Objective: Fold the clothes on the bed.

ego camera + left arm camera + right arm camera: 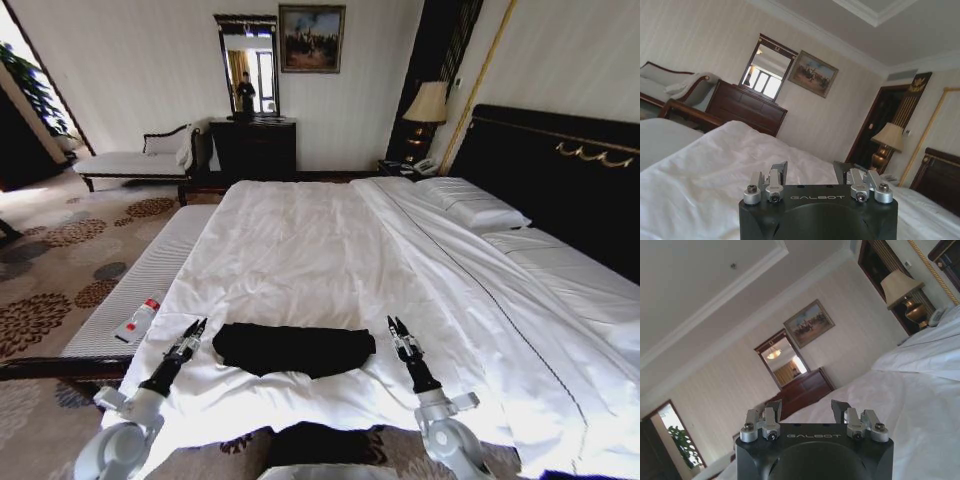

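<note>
Clothes [293, 348] lie bunched on the bed [330, 250], seemingly partly folded (hard to tell). Left gripper [197, 329] and right gripper [396, 326] flank them, both open and empty.

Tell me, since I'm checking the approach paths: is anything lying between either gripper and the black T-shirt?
Nothing visible. The black T-shirt lies on the bed, with only bare white duvet between it and the left gripper and right gripper flanking it, both open.

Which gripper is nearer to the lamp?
Right. The right gripper is on the lamp's side of the T-shirt; the left gripper is beyond its other end.
</note>
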{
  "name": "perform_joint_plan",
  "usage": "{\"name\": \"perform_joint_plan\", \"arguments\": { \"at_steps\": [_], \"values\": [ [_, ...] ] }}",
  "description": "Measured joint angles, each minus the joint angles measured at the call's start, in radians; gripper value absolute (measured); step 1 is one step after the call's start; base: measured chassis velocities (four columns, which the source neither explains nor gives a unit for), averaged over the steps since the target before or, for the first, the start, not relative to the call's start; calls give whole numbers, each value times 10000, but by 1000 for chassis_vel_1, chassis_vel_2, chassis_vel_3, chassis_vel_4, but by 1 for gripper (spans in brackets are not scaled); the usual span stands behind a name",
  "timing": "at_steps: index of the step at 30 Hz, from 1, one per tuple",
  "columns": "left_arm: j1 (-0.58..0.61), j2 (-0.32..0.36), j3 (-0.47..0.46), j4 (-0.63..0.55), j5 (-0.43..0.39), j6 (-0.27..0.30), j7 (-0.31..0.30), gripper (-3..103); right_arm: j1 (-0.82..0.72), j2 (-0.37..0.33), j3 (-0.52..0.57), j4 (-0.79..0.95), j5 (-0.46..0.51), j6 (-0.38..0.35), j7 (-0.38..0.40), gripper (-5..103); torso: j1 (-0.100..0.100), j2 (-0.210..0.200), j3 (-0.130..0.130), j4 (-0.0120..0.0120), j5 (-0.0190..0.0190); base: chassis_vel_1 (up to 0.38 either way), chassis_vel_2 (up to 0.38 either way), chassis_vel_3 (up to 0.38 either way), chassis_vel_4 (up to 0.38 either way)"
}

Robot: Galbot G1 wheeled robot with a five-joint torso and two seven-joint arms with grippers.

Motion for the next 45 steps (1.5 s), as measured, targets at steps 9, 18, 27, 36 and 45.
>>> {"name": "perform_joint_plan", "arguments": {
  "at_steps": [9, 18, 27, 36, 45],
  "values": [
    [-2430, 621, 2846, 443, 3278, 2739, -2968, 86, 2795, -995, -2505, -552, -1320, -2938, 3313, 88, 5, -2, 4, 3, 3, 0, 0, 0, 0],
    [-2729, 1263, 4341, 1227, 5016, 3908, -3648, 100, 3890, -1664, -3903, -710, -809, -5167, 4827, 100, 4, -2, 2, 3, 1, 0, 0, 0, 0],
    [-1680, 1568, 4298, 924, 5786, 3853, -3416, 100, 2696, -1940, -3973, -117, -1126, -5015, 4746, 100, 0, 0, 0, 3, 2, 0, 0, 0, 0],
    [302, 1735, 3409, -83, 5973, 3808, -3216, 100, 991, -2404, -3657, 790, -1849, -4585, 4563, 100, 0, 1, -1, 5, 2, 0, 0, 0, 0],
    [2235, 1812, 1997, -1454, 5789, 3115, -2696, 100, -449, -2768, -3062, 2083, -2936, -3809, 4617, 100, -2, 2, -1, 5, 3, 0, 0, 0, 0]
  ]
}}
